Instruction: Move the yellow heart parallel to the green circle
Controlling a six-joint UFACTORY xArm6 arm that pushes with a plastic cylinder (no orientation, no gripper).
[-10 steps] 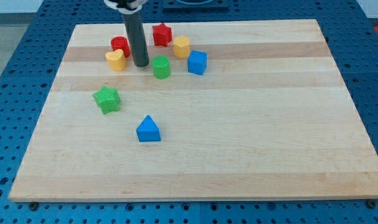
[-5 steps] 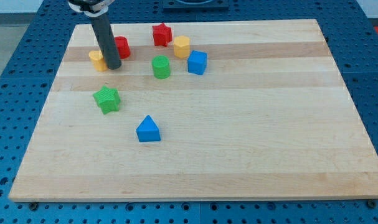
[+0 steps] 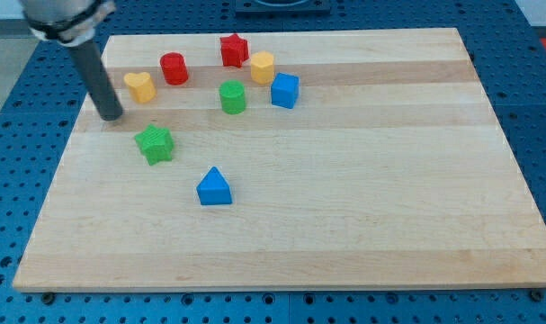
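The yellow heart lies near the board's upper left, left of the red cylinder. The green circle is to the heart's right, slightly lower in the view. My tip rests on the board below and left of the yellow heart, a short gap away and not touching it. The rod rises up and to the left out of the view.
A red star, a yellow hexagon and a blue cube cluster above and right of the green circle. A green star lies below my tip's right, a blue triangle lower still. The wooden board's left edge is near my tip.
My tip has swept left from between the heart and the green circle, past the heart, to its lower left. The yellow heart was pushed left and now lies clear of the rod.
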